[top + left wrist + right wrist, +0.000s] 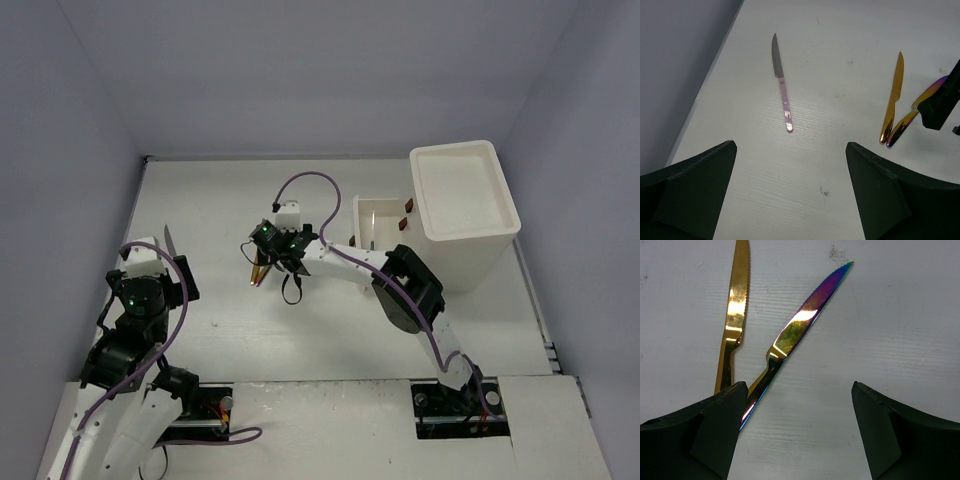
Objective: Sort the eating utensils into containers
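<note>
— Right gripper [799, 390], what has it got?
— Nothing. It is spread wide above two knives lying on the table [900, 315]. In its wrist view the gold knife [732, 315] points to twelve o'clock. The iridescent knife [800, 322] slants toward one o'clock, and their handles converge near the bottom edge.
— And the left gripper [790, 145]?
— Just as wide, and empty too. A pink-handled knife [782, 85] lies alone ahead of it at twelve o'clock, blade pointing away.
— Where are the containers?
— In the top view, a pulled-out drawer [358, 220] sits between two and three o'clock from the right gripper. One slim utensil [371, 228] lies inside it. The white drawer unit [465, 200] stands just beside it, farther right.
</note>
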`<state>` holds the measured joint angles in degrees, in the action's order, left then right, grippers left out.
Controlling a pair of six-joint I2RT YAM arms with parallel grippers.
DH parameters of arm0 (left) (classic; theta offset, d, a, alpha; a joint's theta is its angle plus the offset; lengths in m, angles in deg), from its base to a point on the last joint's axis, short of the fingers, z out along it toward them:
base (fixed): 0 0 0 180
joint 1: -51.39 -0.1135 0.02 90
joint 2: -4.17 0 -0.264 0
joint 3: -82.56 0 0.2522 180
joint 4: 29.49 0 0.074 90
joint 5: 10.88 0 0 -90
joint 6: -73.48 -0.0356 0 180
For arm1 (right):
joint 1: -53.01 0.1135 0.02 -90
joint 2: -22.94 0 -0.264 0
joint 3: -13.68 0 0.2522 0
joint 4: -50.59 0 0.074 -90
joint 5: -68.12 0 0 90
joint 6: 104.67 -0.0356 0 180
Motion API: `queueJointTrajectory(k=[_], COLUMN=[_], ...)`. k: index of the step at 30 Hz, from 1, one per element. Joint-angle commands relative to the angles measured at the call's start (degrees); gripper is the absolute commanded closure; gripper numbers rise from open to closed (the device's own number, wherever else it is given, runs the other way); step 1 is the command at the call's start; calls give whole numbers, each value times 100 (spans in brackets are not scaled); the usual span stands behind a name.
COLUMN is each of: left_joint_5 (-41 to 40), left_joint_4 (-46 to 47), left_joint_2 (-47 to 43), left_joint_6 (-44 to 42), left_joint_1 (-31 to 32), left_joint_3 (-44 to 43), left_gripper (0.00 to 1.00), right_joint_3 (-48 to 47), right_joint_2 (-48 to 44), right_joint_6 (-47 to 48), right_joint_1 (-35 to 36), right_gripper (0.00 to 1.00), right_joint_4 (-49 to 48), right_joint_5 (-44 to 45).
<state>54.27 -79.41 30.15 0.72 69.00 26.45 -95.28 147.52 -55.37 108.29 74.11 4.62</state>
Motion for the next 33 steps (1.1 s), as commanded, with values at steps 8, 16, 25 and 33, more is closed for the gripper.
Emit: queueJointTrajectory(k=[8,16,25,33], left_joint_5=[65,59,67,95], left_joint_4=[294,294,294,294], left_joint_2=[47,22,16,48], left_joint_6=[69,70,78,87], left_joint_1=[-47,-47,-47,-55], left_joint_3=[-10,-2,12,7], left_gripper=[11,11,11,11], right_joint_3=[-867,-543,886,2202], right_joint_2=[709,776,-50,-1165], right_joint_6=[-259,1,546,988], right_joint_1=[228,282,287,259], right_gripper=[15,10,10,11], right_joint_4=[-87,-45,-45,-37], right_joint_5=[912,936,400,-285])
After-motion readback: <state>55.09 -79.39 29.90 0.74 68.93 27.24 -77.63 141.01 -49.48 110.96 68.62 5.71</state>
